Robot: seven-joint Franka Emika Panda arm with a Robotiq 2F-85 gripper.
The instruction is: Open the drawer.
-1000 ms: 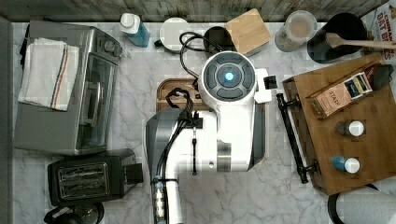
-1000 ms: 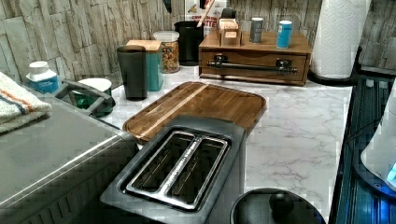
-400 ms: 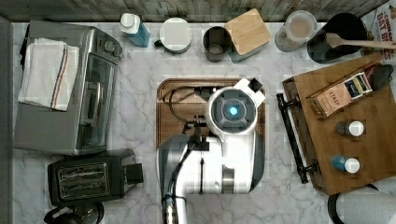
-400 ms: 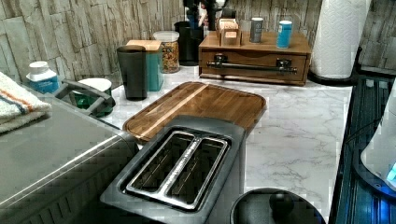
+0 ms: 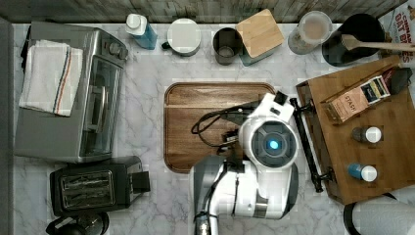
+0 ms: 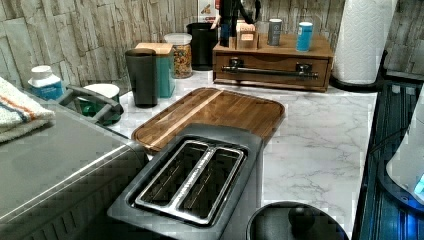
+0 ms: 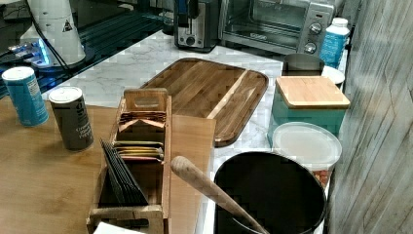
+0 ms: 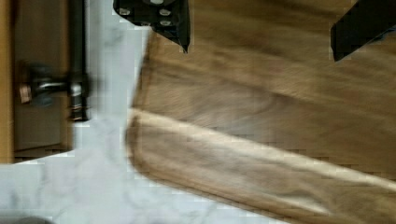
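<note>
In the top view the arm [image 5: 266, 161] covers the lower right of the cutting board [image 5: 205, 122]. In the wrist view the 2 dark fingertips [image 8: 159, 16] are cut off by the frame, the board is blurred, and the drawer [image 8: 28, 93] handle is only partly in frame.

Toaster [image 6: 192, 182] before cutting board [image 6: 215, 112]
</note>
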